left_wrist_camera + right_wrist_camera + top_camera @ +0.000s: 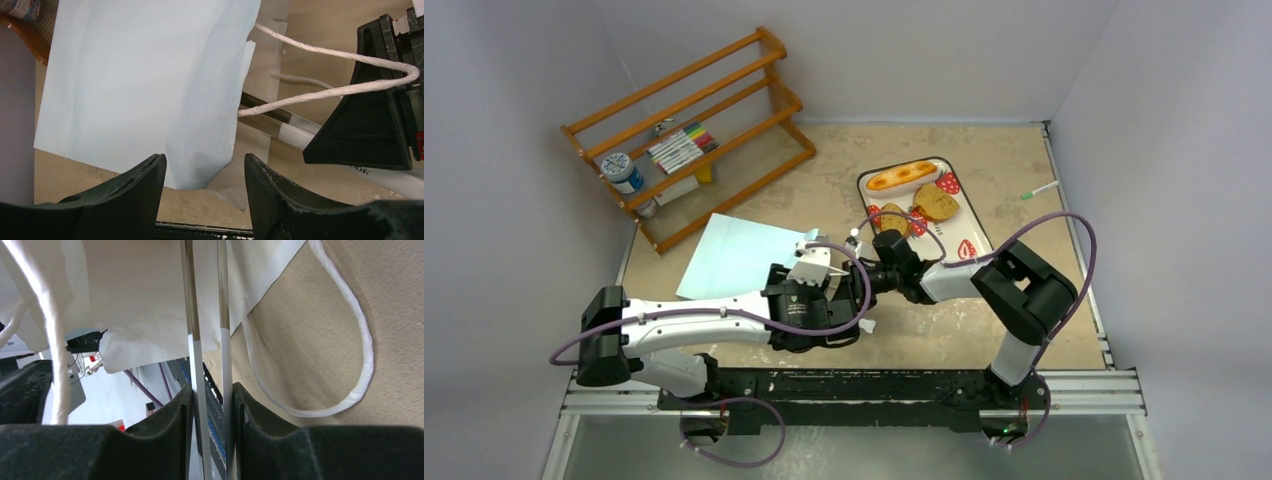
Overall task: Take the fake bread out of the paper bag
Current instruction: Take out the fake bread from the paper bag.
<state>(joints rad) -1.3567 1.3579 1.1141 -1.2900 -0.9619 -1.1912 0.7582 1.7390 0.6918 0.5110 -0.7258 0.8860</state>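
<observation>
Tan table point(944, 335); bread point(902, 177) on tray point(970, 250); right pincer point(212, 395) tight on tongs point(196, 360); left pincer point(204, 161) spread.

From overhead, the left end effector point(812, 258) is covering the mouth of the pale-blue paper gift bag point(734, 255) lying flat on the beige counter point(1014, 170), so I'm not seeing whether anything is sitting inside. In the left wrist view the long metal tongs point(295, 136) are running behind the blue paper, which is hiding their front half. In the right wrist view the top edge is cutting off their tips. On the orange wooden rack point(769, 42), the label of the small blue-capped jar point(621, 170) is showing too small to read.
</observation>
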